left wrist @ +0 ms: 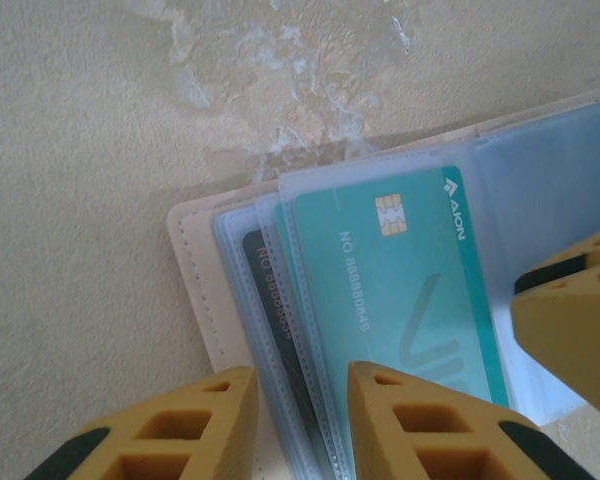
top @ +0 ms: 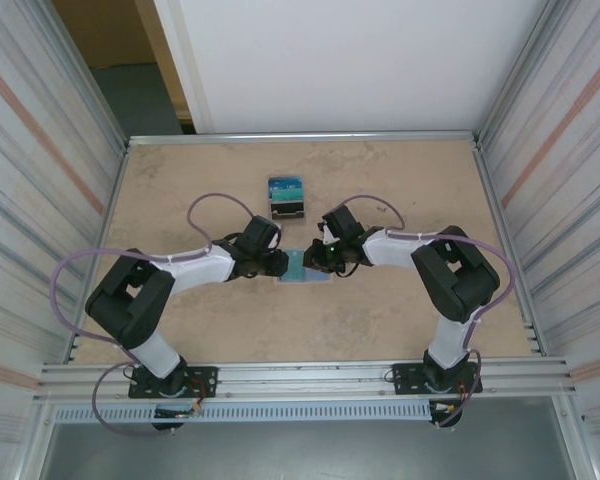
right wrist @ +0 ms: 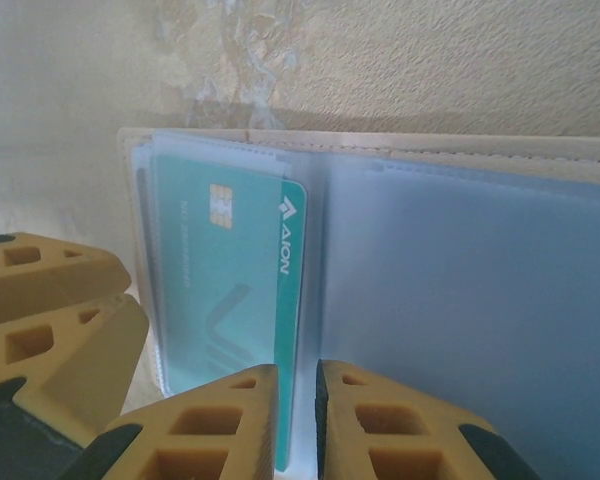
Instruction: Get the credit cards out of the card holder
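— Yellow-fingered right gripper (right wrist: 298,378) hangs slightly open over the sleeve (right wrist: 308,330) of the teal card (right wrist: 225,290); left gripper (left wrist: 300,382) stands partly open astride the outer sleeves (left wrist: 235,235).
— Emptied yet?
— No. Teal and dark card (left wrist: 260,295) sit inside the card holder (top: 305,268), open between both arms; what look like loose cards (top: 287,197) lie beyond.

dark card (left wrist: 254,264) mostly hidden, card holder (left wrist: 195,290) cropped

A: Overhead view, illumination?
B: Even and diffuse; the table (top: 400,180) carried only faint, soft-edged shadows; the rear wall (top: 360,60) was bright, near overexposed.
A: Wrist views?
B: Bright; focus was soft; the yellow fingers (left wrist: 420,425) at the frame edge were blurred; the clear sleeves (right wrist: 460,300) showed a milky sheen; the teal card (left wrist: 400,280) print was legible.
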### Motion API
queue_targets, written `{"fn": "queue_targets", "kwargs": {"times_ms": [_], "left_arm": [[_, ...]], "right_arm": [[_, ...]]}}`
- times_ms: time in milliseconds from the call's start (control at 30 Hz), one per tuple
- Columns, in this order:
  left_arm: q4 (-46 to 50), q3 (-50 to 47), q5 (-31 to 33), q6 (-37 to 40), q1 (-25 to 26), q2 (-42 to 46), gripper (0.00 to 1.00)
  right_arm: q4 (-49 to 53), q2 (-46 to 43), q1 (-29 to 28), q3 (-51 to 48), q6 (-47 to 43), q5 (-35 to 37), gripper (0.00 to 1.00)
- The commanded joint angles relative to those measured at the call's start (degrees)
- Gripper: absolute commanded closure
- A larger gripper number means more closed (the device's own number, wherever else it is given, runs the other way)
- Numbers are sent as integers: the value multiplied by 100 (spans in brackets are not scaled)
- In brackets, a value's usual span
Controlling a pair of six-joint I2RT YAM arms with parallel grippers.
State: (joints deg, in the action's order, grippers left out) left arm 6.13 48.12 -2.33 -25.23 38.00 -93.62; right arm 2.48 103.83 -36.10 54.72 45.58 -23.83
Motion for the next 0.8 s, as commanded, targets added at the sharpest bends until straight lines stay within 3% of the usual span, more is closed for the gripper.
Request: {"fn": "queue_targets", "kwargs": {"times_ms": [0,767], "left_arm": [[184,145,110,122,41,-78,71],[439,198,35,133,103,-239,77]], "right_arm": [[-222,174,63,-8,204,-263,83],[-485,290,126,-111,392,-463,84]]}}
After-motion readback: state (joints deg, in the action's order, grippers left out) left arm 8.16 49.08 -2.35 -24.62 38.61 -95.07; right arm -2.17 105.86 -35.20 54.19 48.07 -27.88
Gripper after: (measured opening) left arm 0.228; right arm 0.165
